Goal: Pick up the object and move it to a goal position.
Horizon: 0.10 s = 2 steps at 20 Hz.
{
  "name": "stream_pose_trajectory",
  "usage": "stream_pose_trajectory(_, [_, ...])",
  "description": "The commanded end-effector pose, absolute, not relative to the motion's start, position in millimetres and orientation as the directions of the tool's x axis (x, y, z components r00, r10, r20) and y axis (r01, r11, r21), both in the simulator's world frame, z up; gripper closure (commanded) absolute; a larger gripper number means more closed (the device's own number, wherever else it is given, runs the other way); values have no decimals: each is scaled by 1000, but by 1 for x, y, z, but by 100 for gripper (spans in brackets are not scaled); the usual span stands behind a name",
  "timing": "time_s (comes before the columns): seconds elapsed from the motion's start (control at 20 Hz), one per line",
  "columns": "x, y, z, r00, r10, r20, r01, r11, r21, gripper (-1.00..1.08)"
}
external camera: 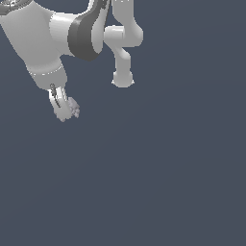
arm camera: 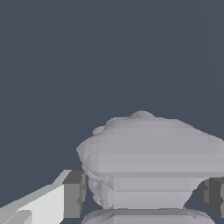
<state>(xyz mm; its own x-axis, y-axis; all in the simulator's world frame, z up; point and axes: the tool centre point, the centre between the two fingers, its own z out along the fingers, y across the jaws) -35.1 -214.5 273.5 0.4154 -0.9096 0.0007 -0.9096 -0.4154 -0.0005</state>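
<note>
In the exterior view I see my arm (external camera: 72,33) reaching down from the upper corner on the exterior view's left, its base cut off by the frame, with the gripper (external camera: 67,111) clamped on the object (external camera: 74,109). In the wrist view the object (arm camera: 148,157) fills the space between the fingers (arm camera: 72,192), whose tips show on either side of it; its lower part is cut off.

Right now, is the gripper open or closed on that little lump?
Shut on it. In the wrist view the object sits between both fingertips, filling the gap; in the exterior view it sits at the gripper tip.
</note>
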Motion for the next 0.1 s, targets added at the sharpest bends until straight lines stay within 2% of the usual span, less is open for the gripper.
stream_pose_trajectory(0.0, [-34,-214,273,417,-909,0,-909,-417,0,108])
stream_pose_trajectory(0.05, [-34,-214,273,417,-909,0,-909,-417,0,108])
